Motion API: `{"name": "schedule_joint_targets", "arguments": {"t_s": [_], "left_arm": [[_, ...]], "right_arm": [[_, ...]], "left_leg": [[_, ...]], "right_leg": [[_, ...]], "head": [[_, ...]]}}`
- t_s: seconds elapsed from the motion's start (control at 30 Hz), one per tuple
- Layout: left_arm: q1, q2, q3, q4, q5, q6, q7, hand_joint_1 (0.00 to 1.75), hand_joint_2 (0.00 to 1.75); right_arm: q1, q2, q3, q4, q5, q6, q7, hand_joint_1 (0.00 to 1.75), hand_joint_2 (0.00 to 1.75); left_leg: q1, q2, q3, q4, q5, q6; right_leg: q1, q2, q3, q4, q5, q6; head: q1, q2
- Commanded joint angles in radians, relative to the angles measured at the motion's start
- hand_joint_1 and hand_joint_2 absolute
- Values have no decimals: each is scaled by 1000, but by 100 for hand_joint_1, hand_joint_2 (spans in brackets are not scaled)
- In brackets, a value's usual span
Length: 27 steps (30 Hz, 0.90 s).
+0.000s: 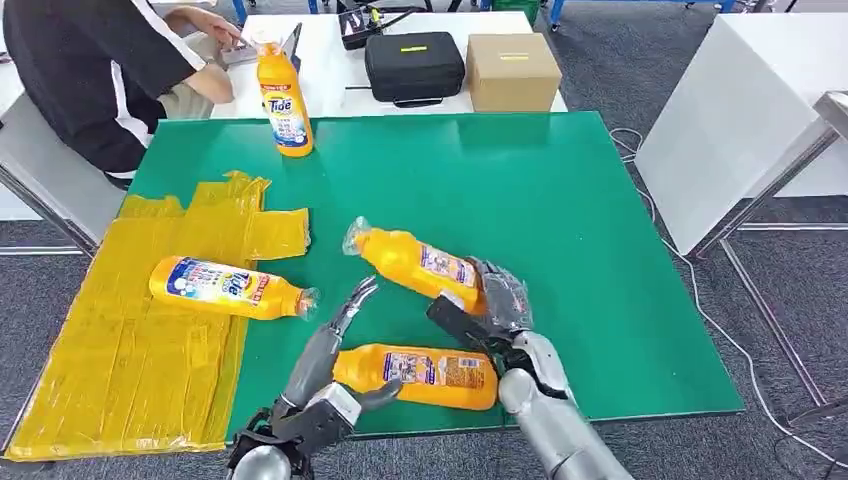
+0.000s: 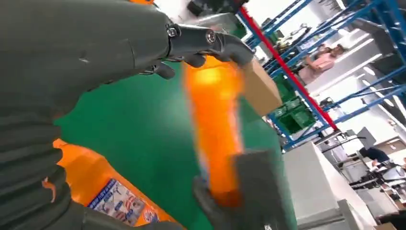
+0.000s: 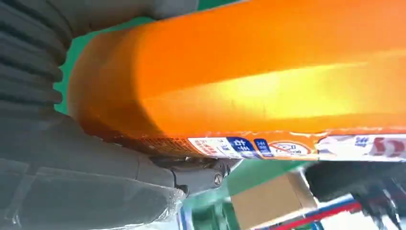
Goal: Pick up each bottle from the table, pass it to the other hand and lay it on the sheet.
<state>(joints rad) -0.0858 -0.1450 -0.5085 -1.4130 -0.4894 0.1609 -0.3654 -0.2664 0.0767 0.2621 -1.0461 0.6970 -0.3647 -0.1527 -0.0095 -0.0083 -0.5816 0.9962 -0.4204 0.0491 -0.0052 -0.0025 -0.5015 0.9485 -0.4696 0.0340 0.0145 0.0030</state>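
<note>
Right hand (image 1: 497,305) grips the Tide bottle (image 1: 415,262) by its base, cap angled toward the open, empty left hand (image 1: 335,340).

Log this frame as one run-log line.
stage: handover pending | right hand: holds raised bottle | left hand: open, beside it | yellow sheet: one bottle laid | table: one lying, one upright
</note>
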Motion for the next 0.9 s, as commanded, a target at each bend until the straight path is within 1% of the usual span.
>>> {"name": "schedule_joint_targets", "arguments": {"t_s": [0.03,0.2,0.27,0.33,0.4,0.43,0.47,0.5,0.63,0.7,0.77,0.87,0.9], "left_arm": [[-58,35,64,-15,35,-47,67,0,175],[-79,41,50,-13,32,-41,80,0,175],[-91,39,26,-3,39,-44,84,0,175],[-94,36,22,0,40,-44,86,0,175],[-101,37,16,6,51,-46,96,0,175],[-107,35,14,10,73,-58,104,0,175],[-122,26,15,24,151,-121,124,0,175],[-141,21,15,33,177,-139,133,0,175],[-154,17,11,44,181,-140,136,0,175],[-186,4,16,67,293,-213,167,0,175],[-233,-18,18,98,354,-217,196,0,175],[-280,-34,8,132,432,-238,223,0,175],[-296,-42,7,143,468,-249,234,0,175]], "right_arm": [[129,33,-33,-272,-331,8,-181,175,175],[124,32,-21,-308,-376,-7,-208,175,175],[112,27,-6,-294,-410,21,-215,175,175],[110,27,-3,-289,-410,22,-215,175,175],[109,20,15,-284,-423,47,-218,175,175],[108,16,27,-281,-433,69,-217,175,175],[99,16,48,-267,-441,96,-219,175,175],[87,23,58,-249,-442,96,-218,175,175],[77,28,66,-236,-442,97,-219,175,175],[56,31,92,-214,-443,104,-220,175,175],[45,39,125,-200,-439,110,-224,175,175],[30,41,170,-164,-434,113,-222,175,175],[28,42,189,-153,-435,117,-222,175,175]], "left_leg": [[0,0,0,0,-1,-3],[1,0,-2,0,-1,-3],[0,1,-2,0,0,-2],[0,1,-1,0,0,-3],[0,1,-1,0,0,-3],[0,1,-1,0,0,-2],[0,0,-2,0,0,-2],[1,0,-1,0,-1,-3],[0,1,-1,0,0,-3],[1,1,-1,0,-1,-3],[0,1,-2,0,0,-2],[1,0,-3,0,0,-2],[1,1,-2,0,0,-3]], "right_leg": [[0,0,0,0,-1,-1],[0,0,-2,1,-1,-1],[0,0,-2,0,0,-1],[0,0,-1,0,0,-1],[0,0,-1,0,-1,-1],[0,0,-1,0,0,-1],[0,0,-2,0,0,-1],[0,0,0,0,-1,-1],[0,1,-1,0,0,-1],[0,1,0,0,0,-1],[0,0,-2,0,0,-1],[0,0,-3,0,0,-1],[1,0,-1,0,0,-1]], "head": [[0,0],[0,0],[0,0],[0,0],[0,0],[0,0],[0,0],[0,0],[0,0],[0,0],[0,0],[0,0],[0,0]]}}
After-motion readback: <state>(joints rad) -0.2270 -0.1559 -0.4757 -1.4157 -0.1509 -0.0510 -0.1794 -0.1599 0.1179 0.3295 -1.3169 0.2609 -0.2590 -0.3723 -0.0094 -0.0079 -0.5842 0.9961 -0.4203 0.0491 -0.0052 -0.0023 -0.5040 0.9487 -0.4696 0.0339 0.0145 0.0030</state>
